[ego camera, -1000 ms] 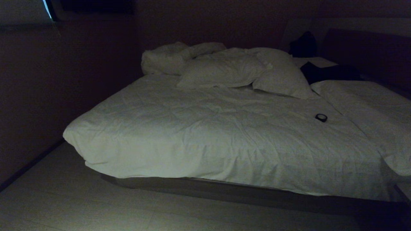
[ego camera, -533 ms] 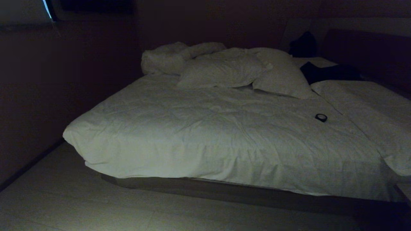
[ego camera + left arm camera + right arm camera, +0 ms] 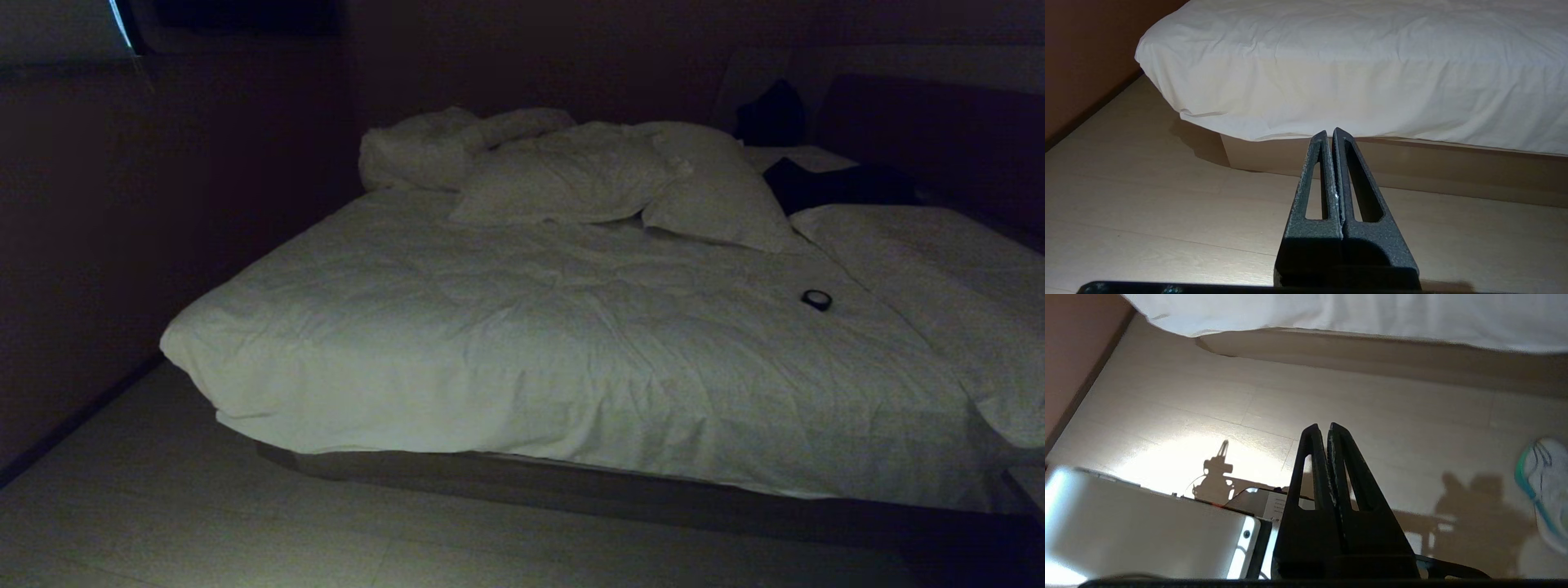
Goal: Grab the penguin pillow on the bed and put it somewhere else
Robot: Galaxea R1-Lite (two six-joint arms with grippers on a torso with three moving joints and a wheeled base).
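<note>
Dim light covers a room with a pale floor point(image 3: 163, 523) and a dark wall point(image 3: 122, 245) on the left. The bed point(image 3: 571, 359) fills the middle, its wrinkled white duvet point(image 3: 1355, 73) hanging over a low base point(image 3: 1412, 167). White pillows point(image 3: 620, 180) are piled at the head, dark clothing point(image 3: 833, 184) beside them, and a small black ring-shaped object point(image 3: 816, 300) lies on the duvet. The penguin pillow cannot be made out anywhere. The left gripper point(image 3: 1329, 134) is closed and empty, pointing at the bed's near edge. The right gripper point(image 3: 1322, 429) is closed and empty over the floor, above the robot's own base point(image 3: 1147, 531), with a shoe point(image 3: 1545, 486) nearby.
</note>
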